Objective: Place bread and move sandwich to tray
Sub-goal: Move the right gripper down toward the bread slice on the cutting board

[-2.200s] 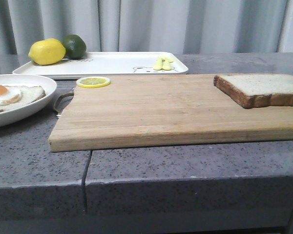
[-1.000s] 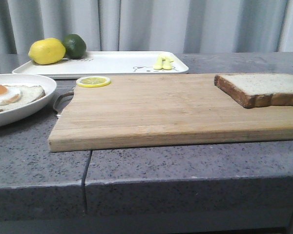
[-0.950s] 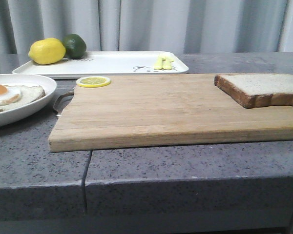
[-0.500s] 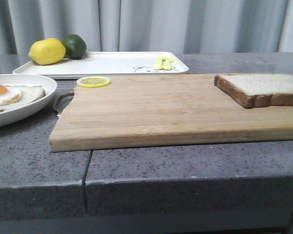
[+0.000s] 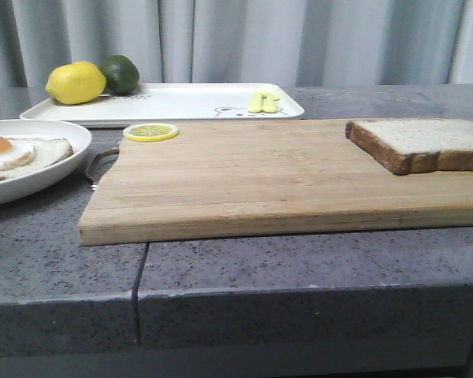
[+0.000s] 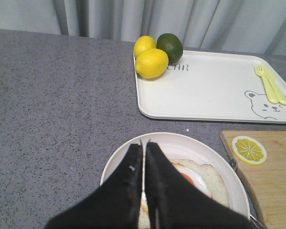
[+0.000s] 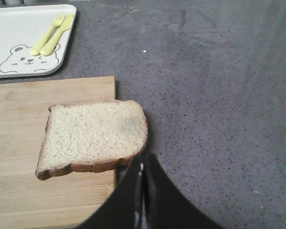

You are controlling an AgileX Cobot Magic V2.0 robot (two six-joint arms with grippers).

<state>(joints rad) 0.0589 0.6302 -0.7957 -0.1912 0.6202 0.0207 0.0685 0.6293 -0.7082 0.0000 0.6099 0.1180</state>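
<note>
A slice of bread (image 5: 426, 142) (image 7: 93, 133) lies on the right end of the wooden cutting board (image 5: 260, 177), overhanging its edge. The sandwich (image 5: 20, 153) (image 6: 205, 176), bread topped with a fried egg, rests on a round white plate (image 5: 31, 181) (image 6: 171, 143) at the left. The white tray (image 5: 181, 102) (image 6: 214, 90) with a bear drawing sits behind. My left gripper (image 6: 144, 143) hangs shut and empty above the plate. My right gripper (image 7: 142, 160) is shut and empty, just off the bread's corner. Neither gripper shows in the front view.
On the tray sit a lemon (image 5: 76, 83) and a lime (image 5: 120, 74), with a second lemon (image 6: 144, 45) in the left wrist view, and yellow plastic cutlery (image 5: 264, 102). A lemon slice (image 5: 150, 132) lies on the board's back left corner. The grey counter has a seam (image 5: 138, 283) at its front.
</note>
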